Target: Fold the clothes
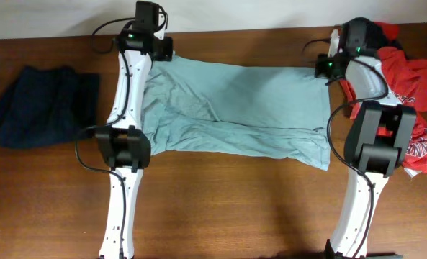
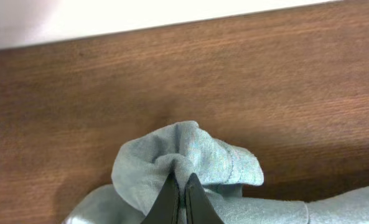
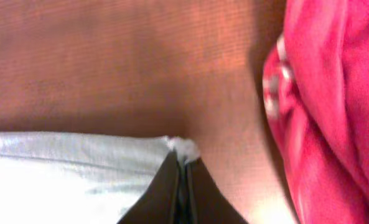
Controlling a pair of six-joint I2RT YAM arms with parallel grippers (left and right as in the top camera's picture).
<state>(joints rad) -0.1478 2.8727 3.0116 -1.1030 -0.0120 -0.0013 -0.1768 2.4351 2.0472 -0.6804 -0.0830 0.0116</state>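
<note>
**Both far corners pinched; the fold comes next**

Nearest me the table [image 1: 235, 216] is bare wood; beyond that strip the grey-blue shirt [image 1: 235, 108] lies spread flat across the middle, its near hem running roughly parallel to the near edge, with soft creases across it; at the far left corner of the shirt my left gripper [image 2: 179, 179] is clenched on a good bunched handful of cloth; at the far right corner my right gripper [image 3: 182, 157] is clamped too, but only on a thin nip at the very edge of the cloth. Off toward the left edge of the table sits a navy garment [image 1: 40, 106], well apart; the red shirts [image 1: 411, 75] are heaped at the far right corner, just beside my right arm.

I judge the step in hand to be carrying the far edge over to the near hem; to do it well I should lift both corners together, hold the edge taut between them, rise gently so the thin right nip does not slip, and steer clear of the red heap.
</note>
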